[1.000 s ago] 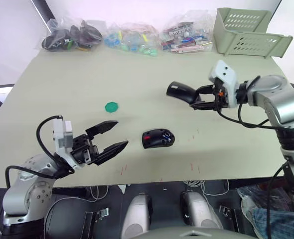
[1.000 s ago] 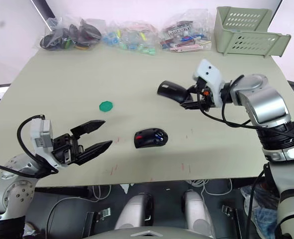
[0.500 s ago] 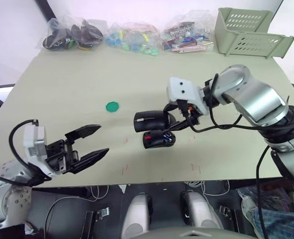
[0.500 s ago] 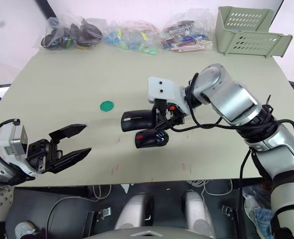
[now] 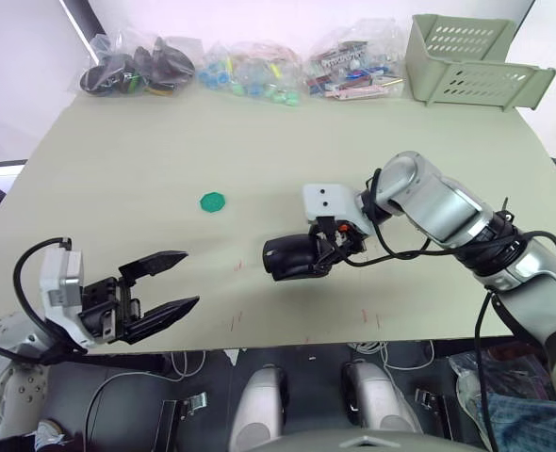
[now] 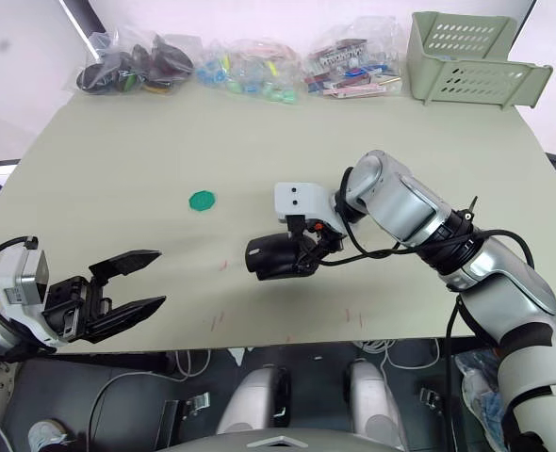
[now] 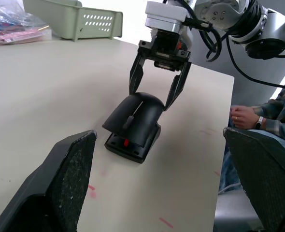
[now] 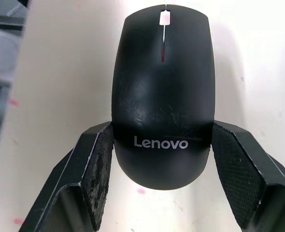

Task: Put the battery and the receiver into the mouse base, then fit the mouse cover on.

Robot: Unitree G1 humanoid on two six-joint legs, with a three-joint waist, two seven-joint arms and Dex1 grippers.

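The glossy black mouse cover [image 8: 164,96] is held tilted just above the mouse base [image 7: 130,145], whose dark edge and small red part show beneath it. My right gripper [image 5: 320,252] is shut on the mouse cover, one finger [image 8: 99,164] on each side of its rear end. Near the table's front left edge my left gripper [image 5: 186,280] stands open and empty, well to the left of the mouse. The battery and the receiver are hidden.
A flat green disc [image 5: 212,201] lies left of the mouse. Along the table's far edge are bags of small parts [image 5: 250,73] and a pale green basket [image 5: 466,56]. A person's hand [image 7: 244,116] rests beyond the table's edge.
My right gripper carried the mouse cover from the back right down and left, and it is now held just above the mouse base. My left gripper drew back toward the front left.
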